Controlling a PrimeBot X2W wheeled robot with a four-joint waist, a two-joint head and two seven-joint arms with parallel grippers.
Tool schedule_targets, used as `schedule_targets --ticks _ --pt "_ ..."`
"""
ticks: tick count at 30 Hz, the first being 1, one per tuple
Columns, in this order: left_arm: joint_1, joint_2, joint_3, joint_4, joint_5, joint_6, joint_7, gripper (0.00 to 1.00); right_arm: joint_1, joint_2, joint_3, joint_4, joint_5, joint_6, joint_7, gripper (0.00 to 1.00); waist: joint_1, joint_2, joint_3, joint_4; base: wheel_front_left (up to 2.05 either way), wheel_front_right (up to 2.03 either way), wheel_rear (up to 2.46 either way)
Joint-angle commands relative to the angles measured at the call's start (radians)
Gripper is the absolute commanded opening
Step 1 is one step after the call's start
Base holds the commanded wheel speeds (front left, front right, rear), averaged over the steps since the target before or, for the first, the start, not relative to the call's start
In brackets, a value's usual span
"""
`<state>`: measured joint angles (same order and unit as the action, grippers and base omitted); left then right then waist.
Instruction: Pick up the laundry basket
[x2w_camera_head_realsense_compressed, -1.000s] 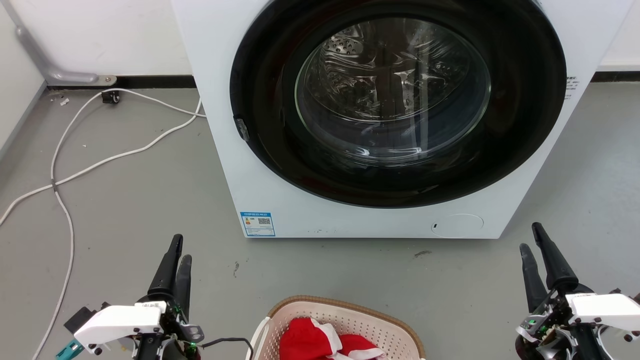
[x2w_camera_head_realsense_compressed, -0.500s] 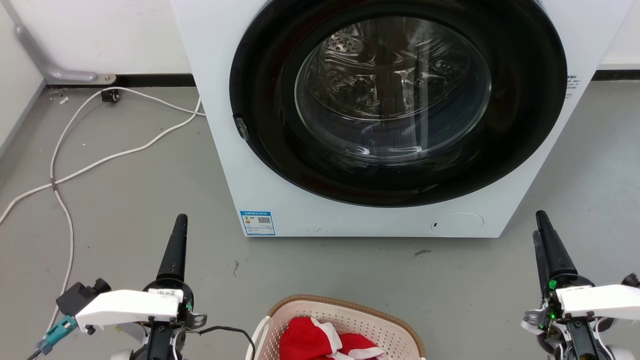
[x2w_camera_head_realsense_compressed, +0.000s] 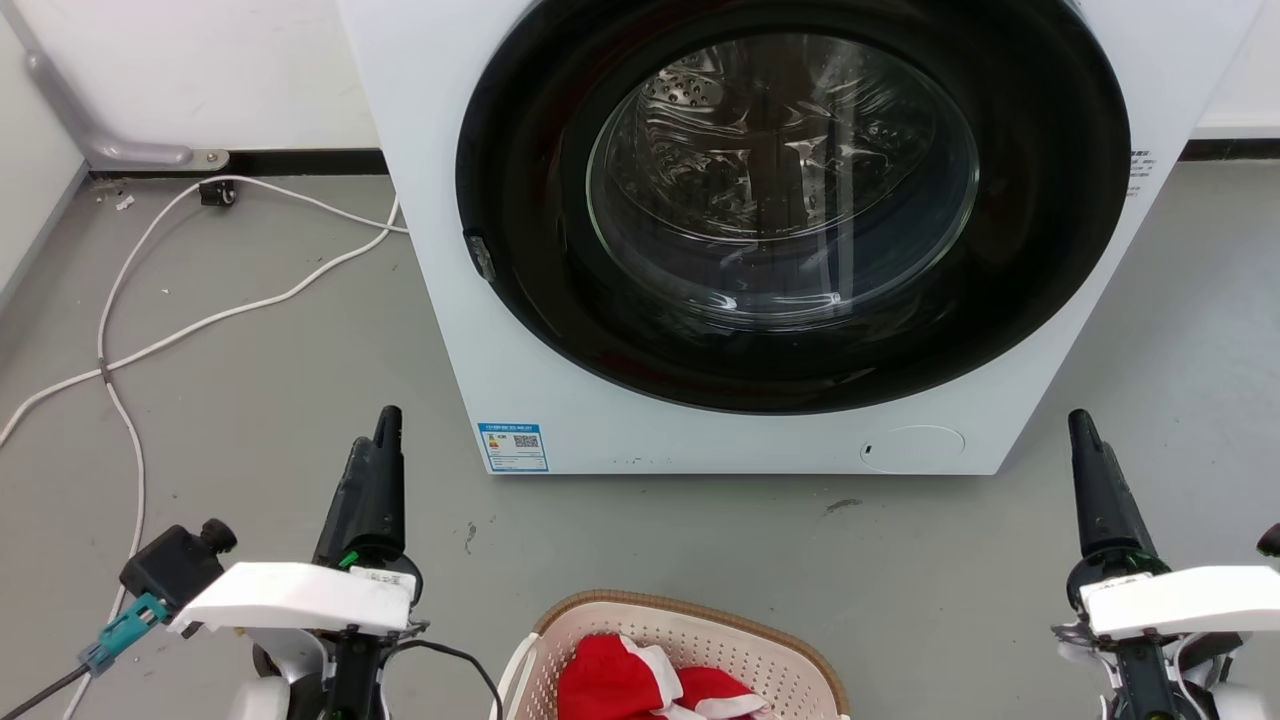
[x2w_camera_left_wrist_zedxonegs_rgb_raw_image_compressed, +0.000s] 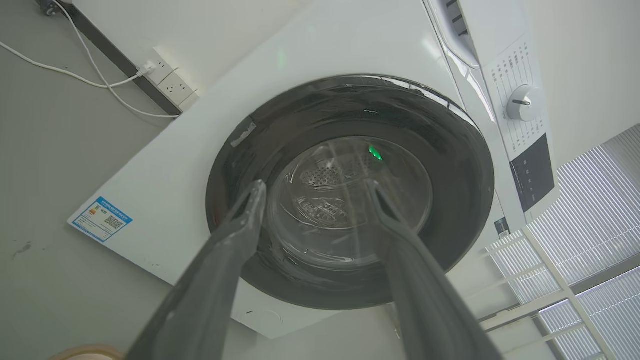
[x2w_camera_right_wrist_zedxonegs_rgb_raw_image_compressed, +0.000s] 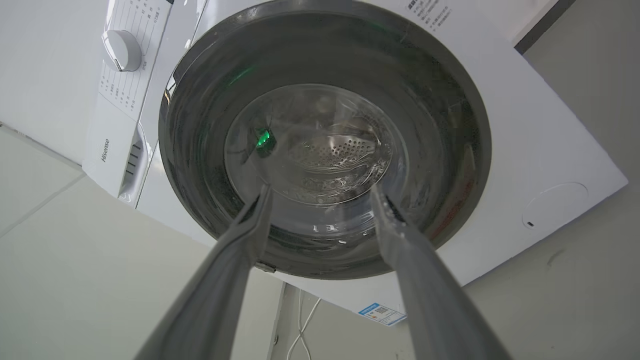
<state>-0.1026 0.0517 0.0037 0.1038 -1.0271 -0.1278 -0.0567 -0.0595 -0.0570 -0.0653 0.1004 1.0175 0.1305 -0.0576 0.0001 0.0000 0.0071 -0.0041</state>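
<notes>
Dark left hand (x2w_camera_head_realsense_compressed: 386, 424), right hand (x2w_camera_head_realsense_compressed: 1079, 424), both released, farther forward than before, laundry basket (x2w_camera_head_realsense_compressed: 690, 604) untouched

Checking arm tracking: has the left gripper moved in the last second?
Yes. The left gripper advanced up the head view, nearer the blue rectangular label on the white front-loading washing machine.

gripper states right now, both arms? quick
Left gripper: open, holding nothing.
Right gripper: open, holding nothing.
</notes>
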Motion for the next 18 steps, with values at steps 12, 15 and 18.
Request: schedule_targets --ticks 12,15,18 --pt "-0.012 0.002 -0.032 -0.007 0.247 0.005 -0.046 1.0 0.018 0.002 0.016 -0.053 -0.311 0.0 -0.045 1.0 -0.0001 0.0 -0.002 0.0 0.0 0.0 0.0" --pt "-0.012 0.002 -0.04 0.001 0.298 0.008 -0.054 1.0 0.026 0.002 0.019 -0.053 -0.369 0.0 -0.053 1.0 -0.0001 0.0 -0.002 0.0 0.0 0.0 0.0" --pt "-0.012 0.002 -0.047 0.009 0.347 0.011 -0.064 1.0 0.031 0.003 0.02 -0.049 -0.419 0.0 -0.062 1.0 -0.0001 0.0 -0.002 0.0 0.0 0.0 0.0"
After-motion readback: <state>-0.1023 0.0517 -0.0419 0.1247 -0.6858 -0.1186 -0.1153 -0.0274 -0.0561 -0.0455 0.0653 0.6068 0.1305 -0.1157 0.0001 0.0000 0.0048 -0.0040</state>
